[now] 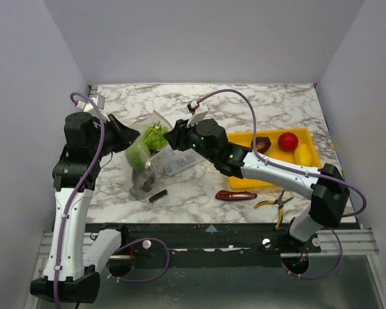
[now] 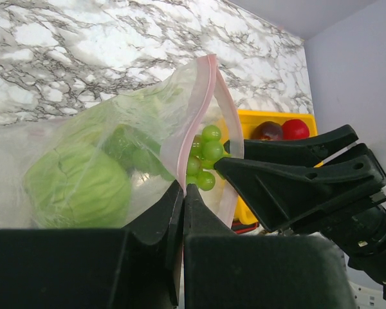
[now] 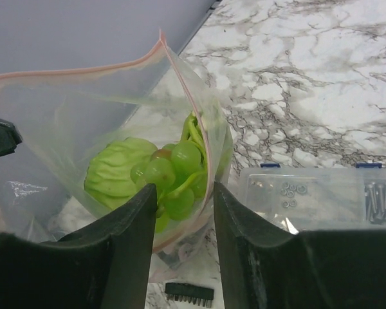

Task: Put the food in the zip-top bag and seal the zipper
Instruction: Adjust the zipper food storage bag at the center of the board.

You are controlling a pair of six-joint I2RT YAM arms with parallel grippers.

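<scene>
Watching from my desk, I see the left gripper [image 2: 183, 191] pressed fully shut on the rim of the bag [image 2: 138, 106], right beside the zipper [image 2: 203, 96]. It holds the mouth agape at 9 o'clock on the table [image 1: 180, 103]. The cabbage [image 2: 77, 183] lies inside. My right gripper [image 3: 184, 188] points in from 3 o'clock, jaws partly apart astride the mouth. The grapes [image 3: 174, 167] sit just past its fingertips; I cannot tell whether they touch. The tomato [image 1: 287, 141], eggplant [image 1: 260, 144] and yellow fruit [image 1: 302, 154] sit in the tray [image 1: 244, 137] at 3 o'clock.
</scene>
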